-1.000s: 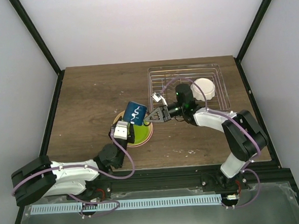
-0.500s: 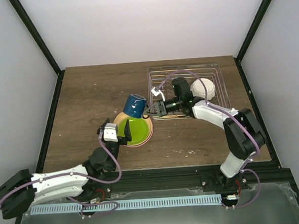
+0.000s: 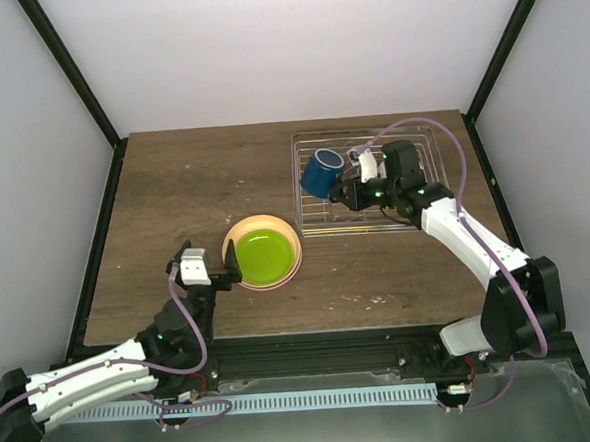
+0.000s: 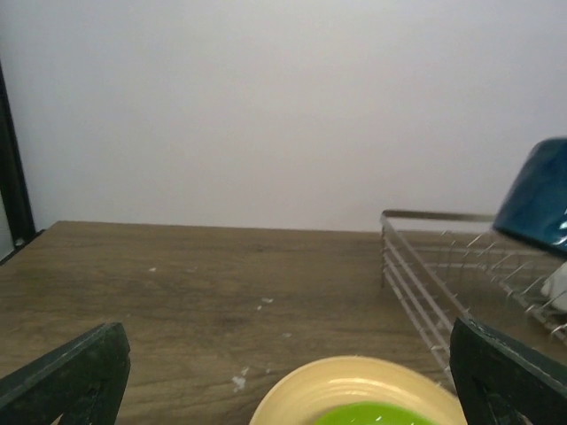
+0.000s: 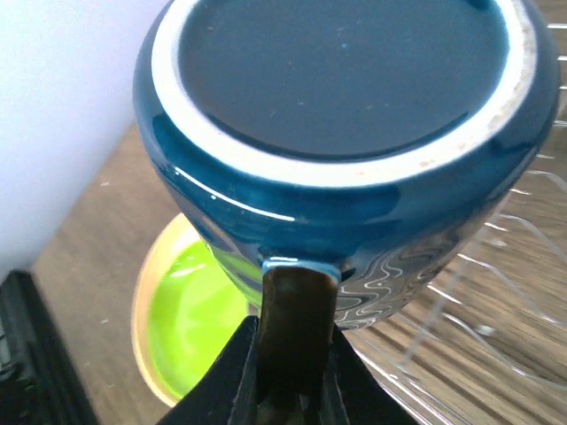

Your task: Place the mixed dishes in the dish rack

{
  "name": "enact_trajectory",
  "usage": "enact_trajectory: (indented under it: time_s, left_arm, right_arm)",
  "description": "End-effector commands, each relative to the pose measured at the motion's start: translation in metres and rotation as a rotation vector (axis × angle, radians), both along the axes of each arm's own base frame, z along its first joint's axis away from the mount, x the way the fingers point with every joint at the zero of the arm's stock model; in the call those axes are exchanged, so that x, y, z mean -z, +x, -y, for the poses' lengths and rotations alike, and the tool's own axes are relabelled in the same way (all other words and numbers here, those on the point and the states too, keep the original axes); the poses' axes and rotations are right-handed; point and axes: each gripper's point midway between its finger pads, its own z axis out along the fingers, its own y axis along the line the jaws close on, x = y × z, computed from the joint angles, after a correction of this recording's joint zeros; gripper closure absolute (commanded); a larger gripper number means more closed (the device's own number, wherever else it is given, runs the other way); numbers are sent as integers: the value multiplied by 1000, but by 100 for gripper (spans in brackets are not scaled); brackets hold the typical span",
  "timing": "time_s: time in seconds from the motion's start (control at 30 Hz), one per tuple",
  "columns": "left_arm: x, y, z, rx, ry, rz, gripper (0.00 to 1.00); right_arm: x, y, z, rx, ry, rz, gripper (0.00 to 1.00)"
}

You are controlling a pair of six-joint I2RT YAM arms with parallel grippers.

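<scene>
Mug (image 3: 322, 172) has moved from above the plates to the rack (image 3: 415, 214). It now hangs over the rack's left part, tilted on its side, with its base facing the right wrist camera. The left wrist view shows it above the rack's rim wire. Right gripper (image 3: 343, 190) is closed on the mug's handle, which is pinched between both fingers. Left arm has pulled back toward its base. Left gripper (image 3: 210, 264) sits just left of the plates, jaws spread wide and holding nothing. Green plate (image 3: 261, 255) lies nested inside the orange-yellow plate (image 3: 238, 230) on the table (image 3: 173, 188), beside the rack's near left corner.
</scene>
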Motion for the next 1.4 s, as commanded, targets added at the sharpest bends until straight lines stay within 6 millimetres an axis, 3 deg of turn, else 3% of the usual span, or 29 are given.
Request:
enact_trajectory:
  time_s: [0.0, 0.27, 0.6, 0.83, 1.17, 1.37]
  left_arm:
    - [19, 3, -7, -66, 95, -68, 0]
    - [23, 11, 5, -90, 138, -134, 0]
    - [27, 12, 9, -72, 129, -143, 0]
    - [30, 12, 9, -71, 131, -153, 0]
    - [32, 13, 11, -74, 148, -164, 0]
    - [35, 14, 14, -71, 155, -171, 0]
  right_arm:
    - [-35, 21, 36, 209, -141, 149, 99]
    - [-15, 34, 97, 510, -349, 109, 99]
    - [18, 47, 138, 655, -486, 64, 99]
    - [56, 53, 143, 630, -503, -4, 99]
    - [82, 55, 137, 583, -504, -61, 98]
    - [87, 54, 136, 571, -512, -73, 81]
